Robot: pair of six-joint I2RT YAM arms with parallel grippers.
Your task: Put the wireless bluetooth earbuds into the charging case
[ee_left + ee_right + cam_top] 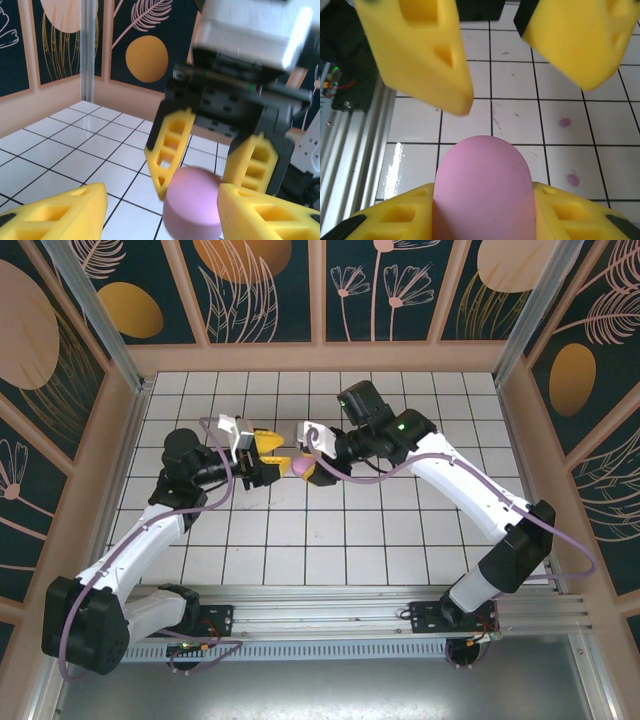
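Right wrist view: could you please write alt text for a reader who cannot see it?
A pinkish rounded case sits gripped between the right gripper's yellow fingers at the bottom edge. The left gripper's two yellow fingers stand apart at the top, over a white tiled table with two tiny lavender buds.

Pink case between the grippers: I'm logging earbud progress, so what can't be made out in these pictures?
- Right wrist: pink case cut off by the bottom edge; no lid seam visible.
- Left wrist: the case is blurred; open or shut unreadable.
- Top external: case too small, crowded by left gripper and right gripper.
- Right wrist: two lavender earbuds on the tiles, too small for detail.
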